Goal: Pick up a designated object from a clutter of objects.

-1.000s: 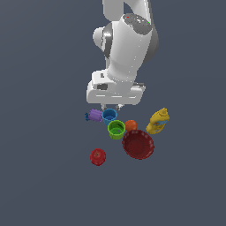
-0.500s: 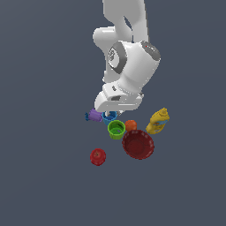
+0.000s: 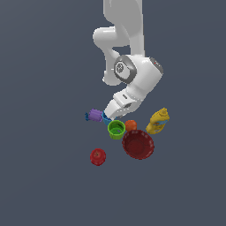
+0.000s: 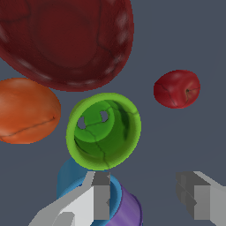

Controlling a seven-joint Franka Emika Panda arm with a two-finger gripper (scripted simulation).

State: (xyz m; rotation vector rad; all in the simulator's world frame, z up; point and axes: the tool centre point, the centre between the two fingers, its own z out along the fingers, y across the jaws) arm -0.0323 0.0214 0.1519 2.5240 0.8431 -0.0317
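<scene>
Sitting upright amid the clutter, the green cup shows its open mouth to the wrist camera. In the exterior view, the orange ball lies just beside it at 2 o'clock, and the red bowl at 4 o'clock. The blue cup sits close at 11 o'clock, with the purple piece beyond it. The red apple lies apart at 7 o'clock, the yellow bottle farther at 3 o'clock. The gripper hangs with fingers spread wide, holding nothing, one finger over the blue cup.
</scene>
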